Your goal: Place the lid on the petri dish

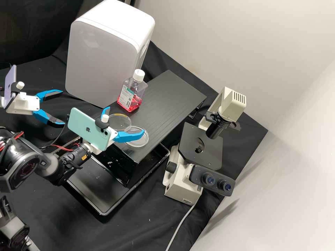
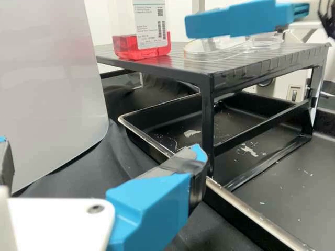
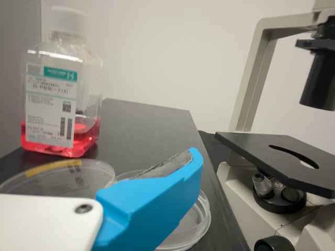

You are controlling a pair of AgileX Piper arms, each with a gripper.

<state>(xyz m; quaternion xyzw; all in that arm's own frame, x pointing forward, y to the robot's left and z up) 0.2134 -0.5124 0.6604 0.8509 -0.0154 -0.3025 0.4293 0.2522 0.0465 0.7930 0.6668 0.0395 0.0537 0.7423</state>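
Observation:
Two clear round petri pieces lie side by side on the black raised platform (image 1: pixel 167 101); I cannot tell which is the lid. The farther piece (image 1: pixel 119 122) (image 3: pixel 57 175) bears a yellow stripe. The nearer piece (image 1: pixel 138 137) (image 3: pixel 196 222) (image 2: pixel 235 47) sits at the platform's front edge. My right gripper (image 1: pixel 118 124) is open above them, one blue finger (image 3: pixel 157 198) lying over the nearer piece and the other beside the striped piece. My left gripper (image 1: pixel 52 106) (image 2: pixel 99 149) hangs open and empty off to the left, low beside the platform.
A flask of red liquid (image 1: pixel 132 91) (image 3: pixel 60 112) stands on the platform behind the dishes. A large white box (image 1: pixel 104 48) rises at the back left. A microscope (image 1: pixel 202 157) stands to the right. Under the platform lies a black tray (image 1: pixel 104 195) (image 2: pixel 172 151).

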